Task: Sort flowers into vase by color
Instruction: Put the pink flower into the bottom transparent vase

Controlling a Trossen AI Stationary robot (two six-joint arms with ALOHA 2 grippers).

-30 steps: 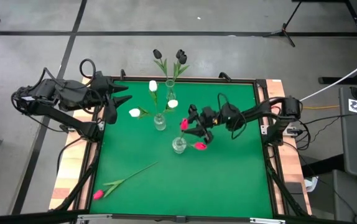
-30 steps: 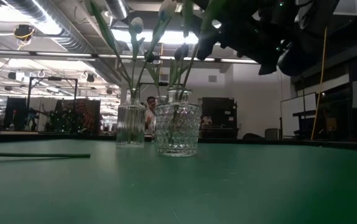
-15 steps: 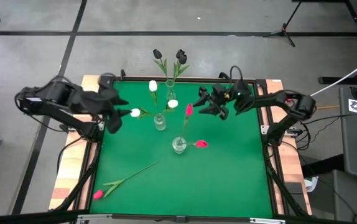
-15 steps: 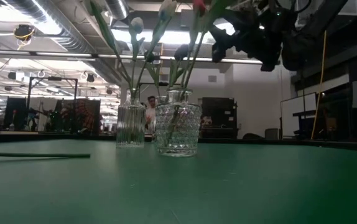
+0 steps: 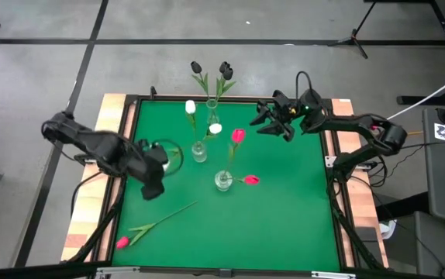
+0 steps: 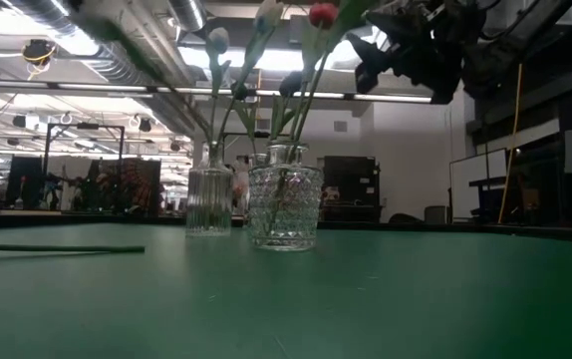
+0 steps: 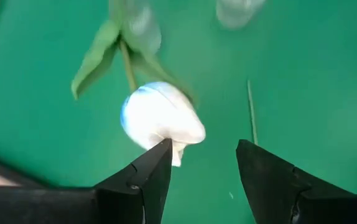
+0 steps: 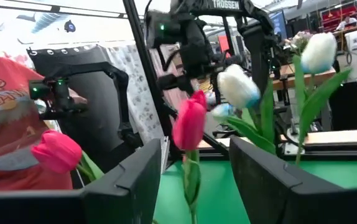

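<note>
hidden: my left gripper [image 7: 202, 163] blurs over the mat, white tulip [image 7: 161, 121] just past my parted, empty fingers | far: my right gripper [image 8: 194, 180] gapes empty, pink tulips [image 8: 190, 123] beyond in vase [image 5: 222, 180]

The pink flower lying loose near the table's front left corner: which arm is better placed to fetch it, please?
Probably the left: its open gripper hangs on the pink flower's side, while the right gripper, also open, hangs at the far right edge.

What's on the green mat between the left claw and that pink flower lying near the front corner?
Nothing: in the high view only bare green mat separates the left claw from the lying pink flower.
</note>
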